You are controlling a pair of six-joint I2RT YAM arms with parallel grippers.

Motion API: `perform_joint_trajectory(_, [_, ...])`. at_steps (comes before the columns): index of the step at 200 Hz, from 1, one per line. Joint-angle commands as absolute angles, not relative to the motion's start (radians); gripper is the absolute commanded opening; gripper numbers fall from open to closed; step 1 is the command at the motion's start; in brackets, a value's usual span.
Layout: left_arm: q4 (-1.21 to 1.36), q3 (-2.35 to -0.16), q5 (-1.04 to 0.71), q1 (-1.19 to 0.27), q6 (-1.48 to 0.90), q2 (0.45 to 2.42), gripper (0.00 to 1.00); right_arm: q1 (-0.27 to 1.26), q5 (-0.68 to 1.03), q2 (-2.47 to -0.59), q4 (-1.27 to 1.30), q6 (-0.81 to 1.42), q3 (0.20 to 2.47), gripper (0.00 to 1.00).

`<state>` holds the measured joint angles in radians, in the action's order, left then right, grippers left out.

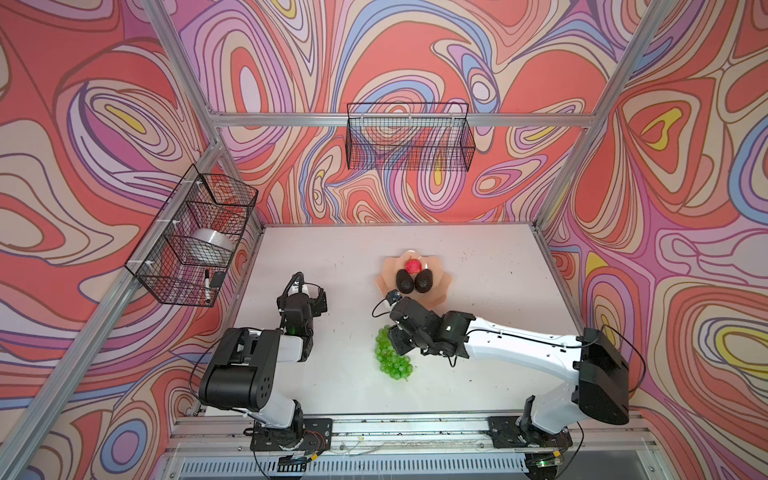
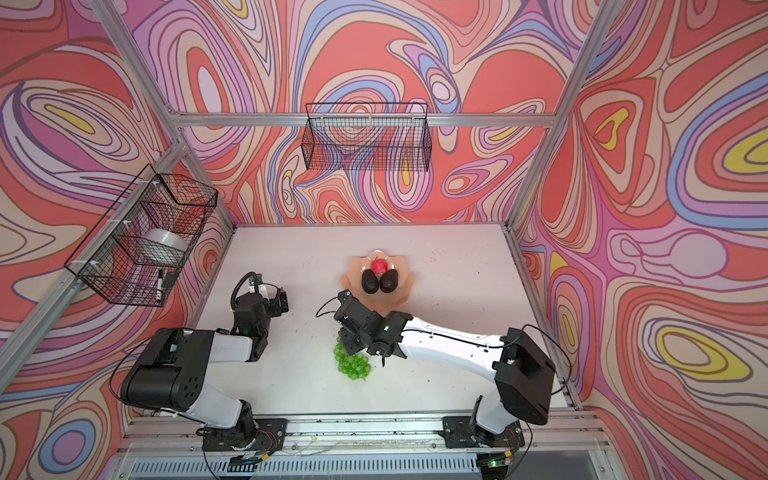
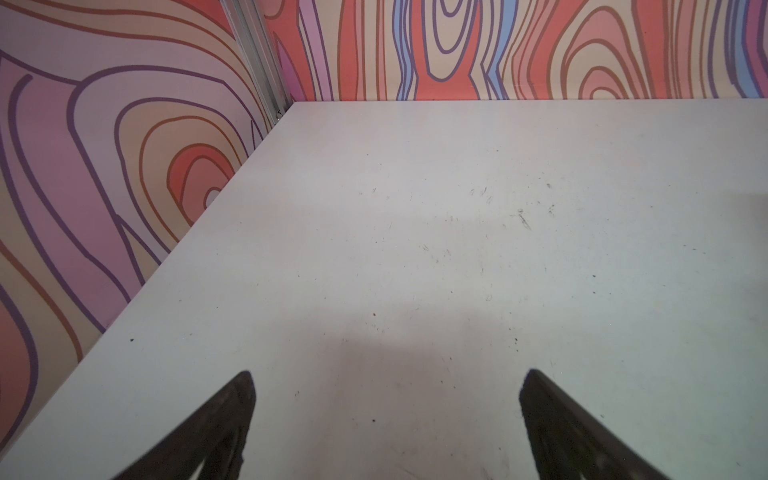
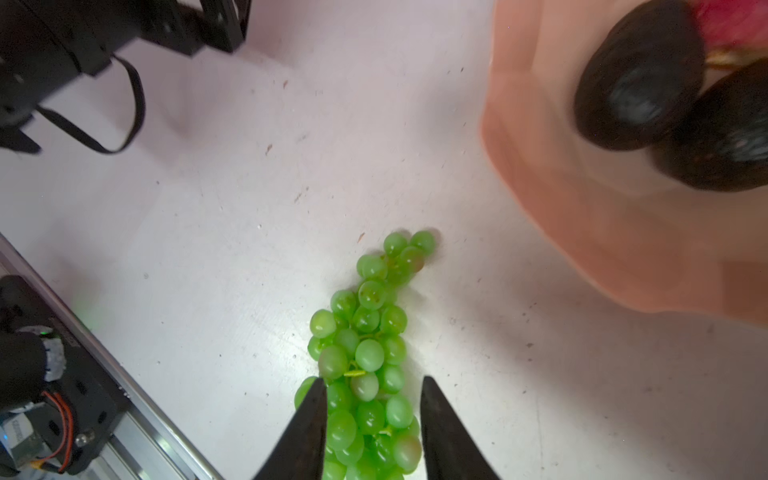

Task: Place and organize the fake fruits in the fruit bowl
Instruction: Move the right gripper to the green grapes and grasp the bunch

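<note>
On the white surface [image 1: 332, 249], a little toward one o'clock of its centre in both top views, we find the peach fruit bowl [image 1: 440, 286] [image 2: 405, 286]. Inside it the red apple [image 1: 413, 266] lies at the bowl's twelve o'clock. Just at the apple's six o'clock two fruits lie side by side: one avocado [image 1: 404, 281] at nine o'clock of the other avocado [image 1: 424, 281]. The bunch of green grapes [image 1: 392, 361] [image 4: 365, 328] lies on the surface outside the bowl, near its six o'clock.

In the right wrist view we see the right end effector [image 4: 374, 379] with a finger on either side of the bunch. The fingers are still open over the grapes, not yet clamped on the bunch. The left end effector [image 3: 390, 373] holds its fingers wide apart over bare surface, at about nine o'clock of the bowl and well apart from it.
</note>
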<state>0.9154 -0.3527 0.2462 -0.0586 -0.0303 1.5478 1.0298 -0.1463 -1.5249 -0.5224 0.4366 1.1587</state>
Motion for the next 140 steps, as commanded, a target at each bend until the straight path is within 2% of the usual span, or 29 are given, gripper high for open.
perform_joint_trajectory(1, [0.922, -0.365, 0.247, -0.054, -0.034, 1.546, 1.00, 0.997, -0.163, -1.506, -0.584, 0.373, 1.215, 0.46])
perform_joint_trajectory(26, [0.922, -0.364, 0.247, -0.054, -0.034, 1.546, 1.00, 1.001, -0.082, -1.538, -0.609, 0.321, 1.227, 0.70])
perform_joint_trajectory(42, [0.922, -0.365, 0.247, -0.054, -0.035, 1.546, 1.00, 1.028, -0.037, -1.566, -0.596, 0.321, 1.208, 0.79])
perform_joint_trajectory(83, [0.922, -0.365, 0.247, -0.054, -0.034, 1.546, 1.00, 1.066, -0.057, -1.678, -0.575, 0.395, 1.205, 0.88])
perform_joint_trajectory(140, [0.922, -0.364, 0.247, -0.054, -0.034, 1.548, 1.00, 1.079, -0.127, -1.815, -0.552, 0.452, 1.216, 0.91])
